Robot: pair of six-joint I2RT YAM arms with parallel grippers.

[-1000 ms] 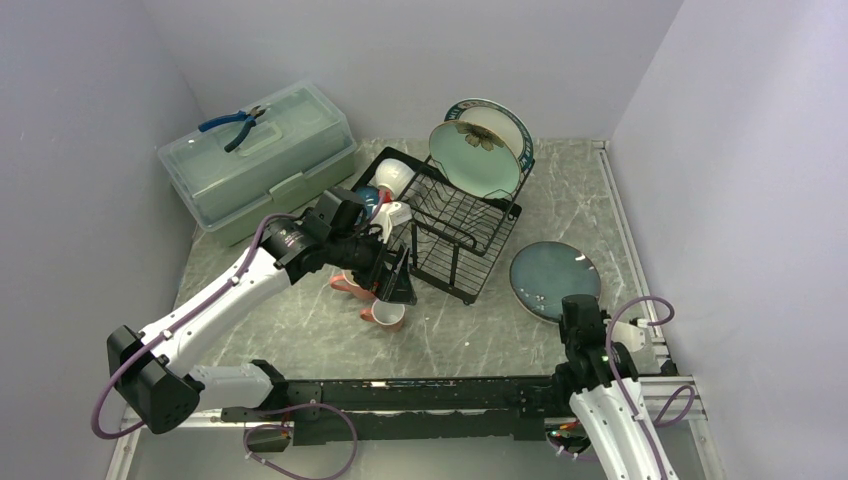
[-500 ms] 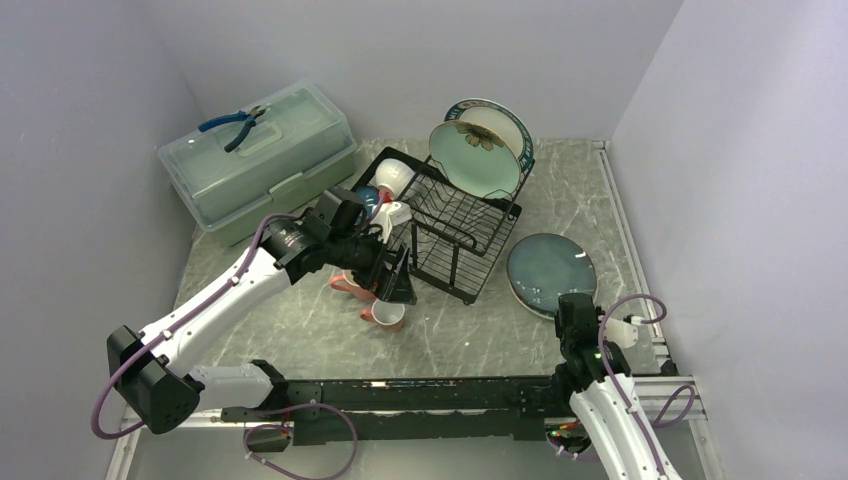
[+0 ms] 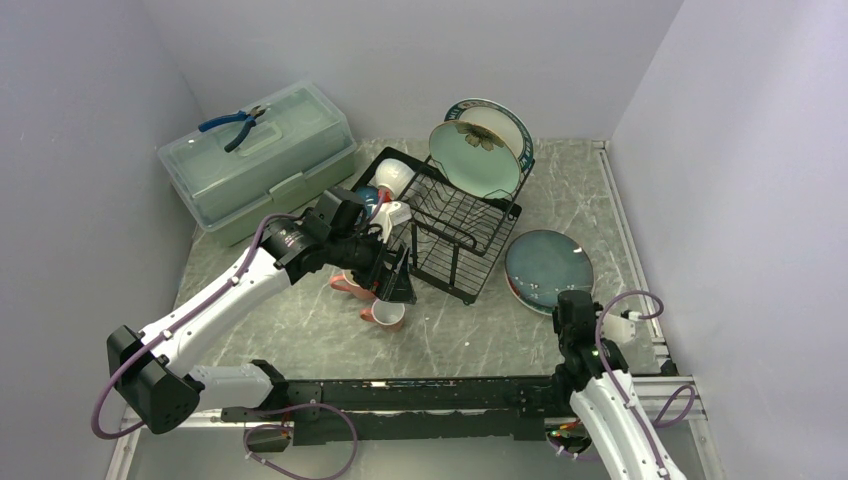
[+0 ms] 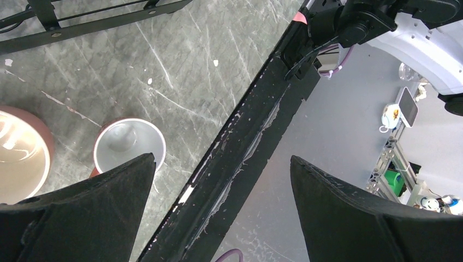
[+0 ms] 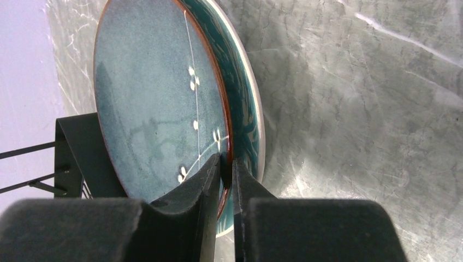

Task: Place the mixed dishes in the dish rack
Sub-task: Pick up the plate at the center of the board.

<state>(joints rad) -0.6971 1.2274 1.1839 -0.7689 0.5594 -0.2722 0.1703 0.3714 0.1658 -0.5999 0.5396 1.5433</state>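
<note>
The glossy teal plate (image 3: 548,268) (image 5: 158,103) lies on another plate right of the black wire dish rack (image 3: 455,225). My right gripper (image 3: 567,304) (image 5: 226,161) is shut on its near rim, one finger over the face and one outside it. A pale green floral plate (image 3: 475,158) and a white teal-rimmed plate (image 3: 503,113) stand upright in the rack. White bowls (image 3: 394,178) sit at the rack's left end. My left gripper (image 3: 394,283) (image 4: 222,157) hangs open and empty above a pink mug (image 3: 388,315) (image 4: 129,144). A second pink dish (image 4: 22,158) lies beside that mug.
A translucent pale green lidded box (image 3: 265,165) with blue pliers (image 3: 232,125) on top stands at the back left. A black rail (image 3: 430,390) runs along the near table edge. Walls close in on both sides, the right one near the teal plate.
The teal plate has slid a little left and away, toward the rack, with my right gripper on its rim. The left arm has not moved.
</note>
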